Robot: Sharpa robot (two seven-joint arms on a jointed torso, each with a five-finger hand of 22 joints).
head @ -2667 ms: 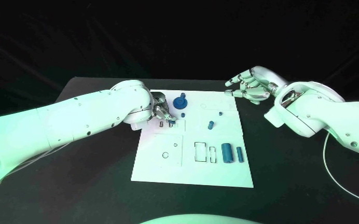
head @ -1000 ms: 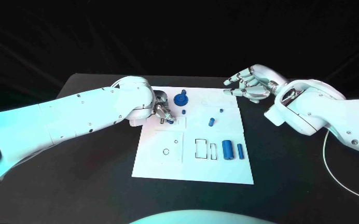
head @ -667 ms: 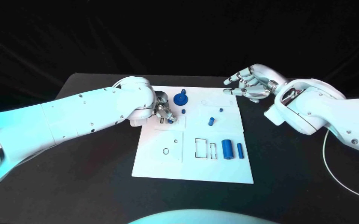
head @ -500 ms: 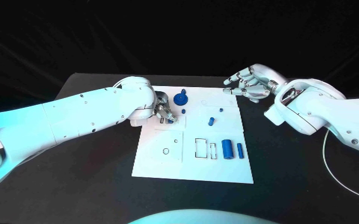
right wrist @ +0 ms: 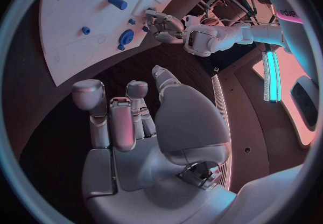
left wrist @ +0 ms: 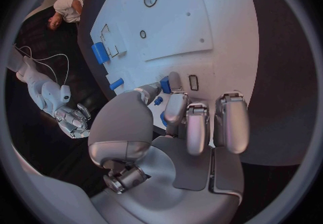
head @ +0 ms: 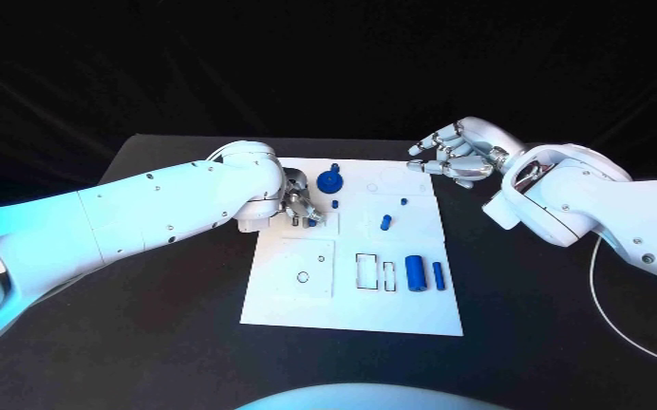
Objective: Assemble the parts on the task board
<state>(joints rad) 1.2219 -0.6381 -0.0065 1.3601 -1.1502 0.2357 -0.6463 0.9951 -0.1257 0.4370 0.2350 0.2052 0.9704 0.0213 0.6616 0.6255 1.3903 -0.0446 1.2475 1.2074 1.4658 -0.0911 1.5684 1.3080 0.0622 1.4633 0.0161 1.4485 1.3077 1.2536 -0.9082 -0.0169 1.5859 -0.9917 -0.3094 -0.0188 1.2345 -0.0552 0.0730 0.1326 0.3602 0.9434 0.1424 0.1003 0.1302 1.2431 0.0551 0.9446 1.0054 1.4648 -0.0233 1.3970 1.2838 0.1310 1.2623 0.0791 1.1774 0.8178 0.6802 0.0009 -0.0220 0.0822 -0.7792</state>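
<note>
The white task board (head: 353, 306) lies in the middle of the black table. My left hand (head: 300, 203) hovers low over its far left part and pinches a small blue part (left wrist: 164, 84) between thumb and a fingertip, close to a small rectangular slot (left wrist: 194, 82). A round blue part (head: 330, 182) stands just beyond that hand. My right hand (head: 453, 158) hangs above the board's far right corner, fingers apart and holding nothing. A short blue peg (head: 386, 222) lies mid-board, and two blue cylinders (head: 415, 274) lie side by side toward the near right.
Rectangular outlines (head: 367, 272) and a small ring mark (head: 301, 281) are on the board's near half. Bare black table (head: 164, 334) runs round the board on every side. A thin cable (head: 603, 306) curves along the right.
The left hand has stayed low over the board's far left with only slight finger movement. The right hand has kept its place.
</note>
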